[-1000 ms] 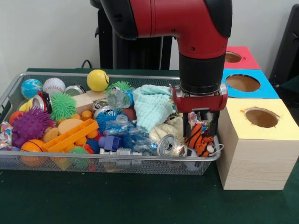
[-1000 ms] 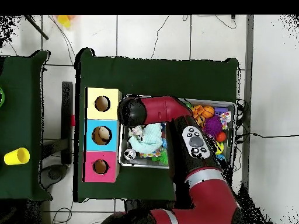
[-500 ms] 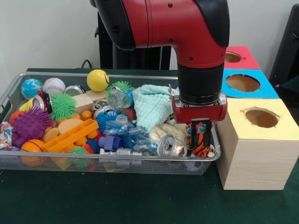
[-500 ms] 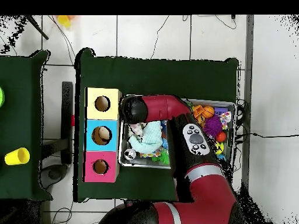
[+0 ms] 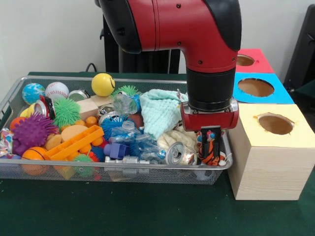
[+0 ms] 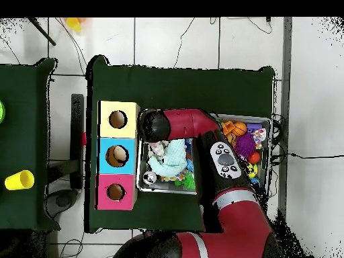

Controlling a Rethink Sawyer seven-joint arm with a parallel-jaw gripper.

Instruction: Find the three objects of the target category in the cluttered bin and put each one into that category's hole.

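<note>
Now, front view: my gripper point(image 5: 210, 146) is clamped on the striped tiger toy point(image 5: 211, 152) in the wire bin's point(image 5: 113, 169) corner beside the yellow box point(image 5: 270, 152).
Risk: a thin pinch — lifting could drop it or snag the crushed can point(image 5: 178, 153).
Overhead view: my arm hides the grasp — I can't confirm the hold.

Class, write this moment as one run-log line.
claw: shut on tiger toy | place: bin, corner by yellow box | holes: pale round object in blue, others look empty

I see a dark green cloth-covered table point(image 5: 123, 211) as the landmark. Beside it in the overhead view stands a second dark green side table point(image 6: 23, 144) (well apart, across a strip of white tiled floor point(image 6: 201, 40)), bearing a small yellow plastic cup point(image 6: 18, 179).
</note>
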